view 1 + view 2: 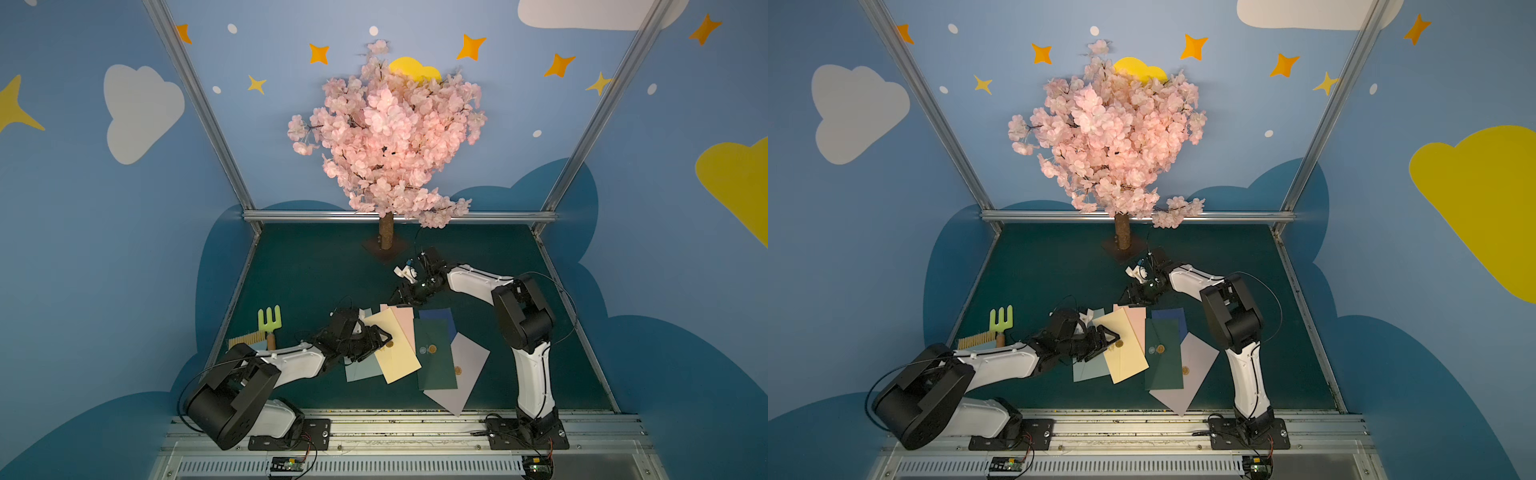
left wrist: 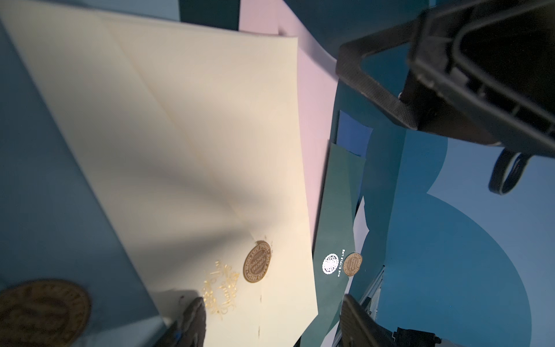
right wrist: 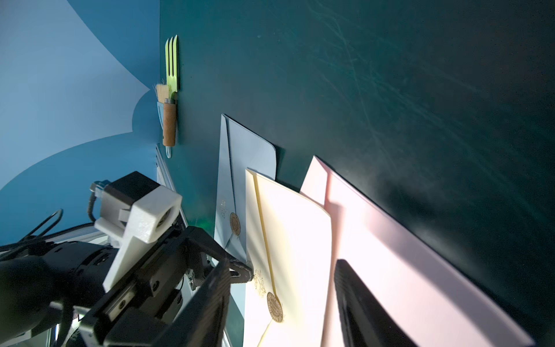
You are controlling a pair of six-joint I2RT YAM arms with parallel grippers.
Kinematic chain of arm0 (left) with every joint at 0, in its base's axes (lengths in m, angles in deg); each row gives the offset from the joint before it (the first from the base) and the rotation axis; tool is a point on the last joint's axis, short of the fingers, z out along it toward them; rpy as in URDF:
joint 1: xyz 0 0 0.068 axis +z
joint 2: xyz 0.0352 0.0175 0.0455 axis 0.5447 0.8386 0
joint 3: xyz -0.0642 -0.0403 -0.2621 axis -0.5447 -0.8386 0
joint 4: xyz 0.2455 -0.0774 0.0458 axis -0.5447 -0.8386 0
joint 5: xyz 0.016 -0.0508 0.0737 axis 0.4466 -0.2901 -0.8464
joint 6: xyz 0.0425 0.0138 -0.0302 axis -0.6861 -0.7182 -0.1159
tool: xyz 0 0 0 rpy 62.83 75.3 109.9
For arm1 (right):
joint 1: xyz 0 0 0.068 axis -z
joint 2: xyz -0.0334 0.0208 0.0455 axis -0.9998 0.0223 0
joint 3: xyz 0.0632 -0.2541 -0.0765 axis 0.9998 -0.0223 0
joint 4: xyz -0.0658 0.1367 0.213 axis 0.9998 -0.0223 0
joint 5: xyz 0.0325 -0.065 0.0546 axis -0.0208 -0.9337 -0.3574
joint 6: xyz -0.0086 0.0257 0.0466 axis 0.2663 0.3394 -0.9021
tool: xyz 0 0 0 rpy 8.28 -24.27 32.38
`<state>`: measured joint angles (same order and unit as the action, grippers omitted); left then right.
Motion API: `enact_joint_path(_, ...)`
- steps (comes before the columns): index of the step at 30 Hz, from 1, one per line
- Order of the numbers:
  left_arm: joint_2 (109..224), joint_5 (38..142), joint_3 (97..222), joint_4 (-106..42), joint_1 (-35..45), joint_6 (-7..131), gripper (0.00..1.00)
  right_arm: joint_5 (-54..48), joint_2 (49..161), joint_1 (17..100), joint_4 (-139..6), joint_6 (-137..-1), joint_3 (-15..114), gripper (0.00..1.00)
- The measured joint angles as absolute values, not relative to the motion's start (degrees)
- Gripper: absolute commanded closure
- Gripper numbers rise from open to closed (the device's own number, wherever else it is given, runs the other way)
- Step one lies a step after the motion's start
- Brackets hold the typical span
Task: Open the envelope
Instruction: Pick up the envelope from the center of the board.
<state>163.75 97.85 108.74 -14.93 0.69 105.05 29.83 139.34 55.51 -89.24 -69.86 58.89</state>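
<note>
A cream envelope (image 1: 397,353) (image 1: 1126,355) lies on top of a fan of envelopes, its flap shut under a round gold seal (image 1: 389,344) (image 2: 256,261) (image 3: 274,306). My left gripper (image 1: 380,343) (image 2: 274,324) is open at the envelope's left edge. One of its fingertips (image 3: 244,270) touches the paper next to the gold lettering. My right gripper (image 1: 397,296) (image 3: 285,303) is open and hovers over the far end of the cream envelope and the pink envelope (image 3: 405,255), holding nothing.
Pink (image 1: 405,322), dark green (image 1: 434,361), navy (image 1: 440,313), lavender (image 1: 467,374) and pale teal (image 1: 359,372) envelopes overlap round the cream one. A green fork (image 1: 270,320) and a brush (image 1: 245,338) lie at the left edge. A blossom tree (image 1: 385,237) stands at the back.
</note>
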Motion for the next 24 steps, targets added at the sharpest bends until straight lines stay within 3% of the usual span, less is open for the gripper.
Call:
enact_joint_path(19, 164.80, 98.53, 107.89, -11.39, 0.69, 106.06, 0.30, 31.49, 144.39, 55.53, -90.42, -69.53, 61.21, 0.43)
enact_joint_path(24, 164.80, 98.53, 107.89, -11.39, 0.69, 106.03, 0.29, 33.02, 145.26, 55.64, -90.38, -69.49, 61.74, 0.49)
